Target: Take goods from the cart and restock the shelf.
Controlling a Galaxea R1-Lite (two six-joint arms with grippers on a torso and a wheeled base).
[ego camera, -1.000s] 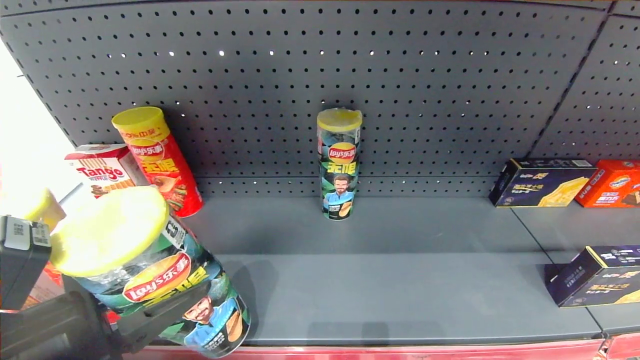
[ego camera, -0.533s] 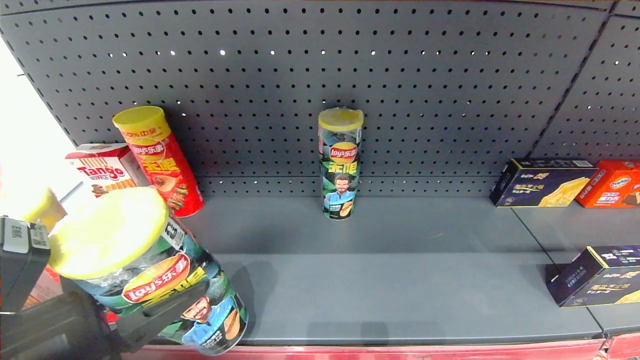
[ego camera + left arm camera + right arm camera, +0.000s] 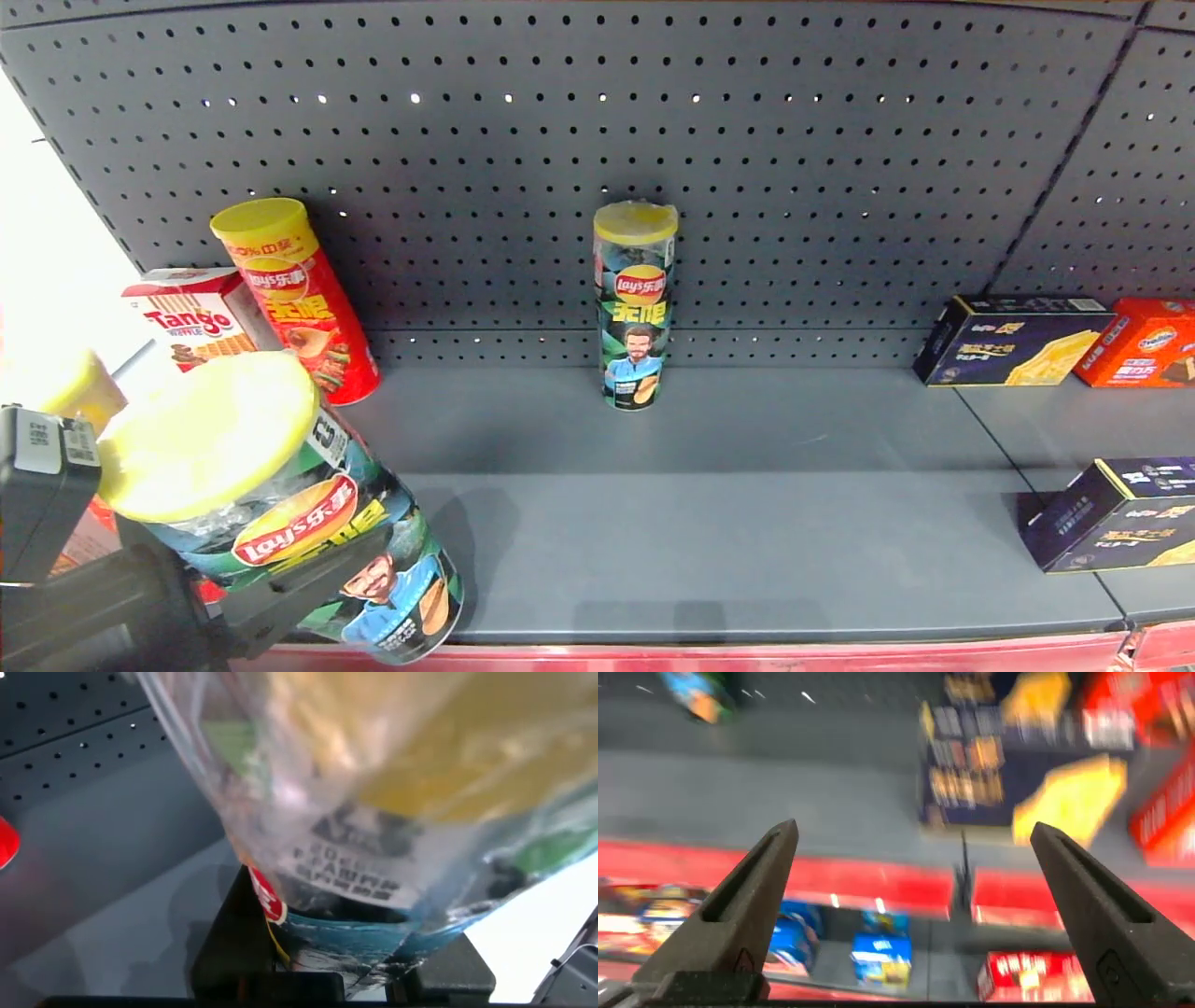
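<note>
Head view gives me the progress at a glance: the shelf (image 3: 747, 523) is only partly stocked; one green chip can (image 3: 635, 308) stands upright at the back against the pegboard, a red chip can (image 3: 294, 299) leans near the left end beside a wafer box (image 3: 191, 317), and dark boxes (image 3: 1013, 341) with an orange box (image 3: 1144, 341) sit to the right; much bare shelf lies between them, so I judge plenty of restocking is left.

The item in hand is a second green can, the held can (image 3: 299, 518); it is tilted, lid towards the camera, its base at the shelf's front left edge; I cannot tell whether the base touches the shelf; my guess is that it is yet to be stood up and let go.

The left claw (image 3: 187, 551) is clamped around the held can's middle, one dark finger across its front; the left wrist view has the can's wrap (image 3: 374, 812) pressed close.

The right claw (image 3: 915, 915) is spread wide and holds nothing; it hangs off the shelf's front near a dark box (image 3: 980, 761).
</note>
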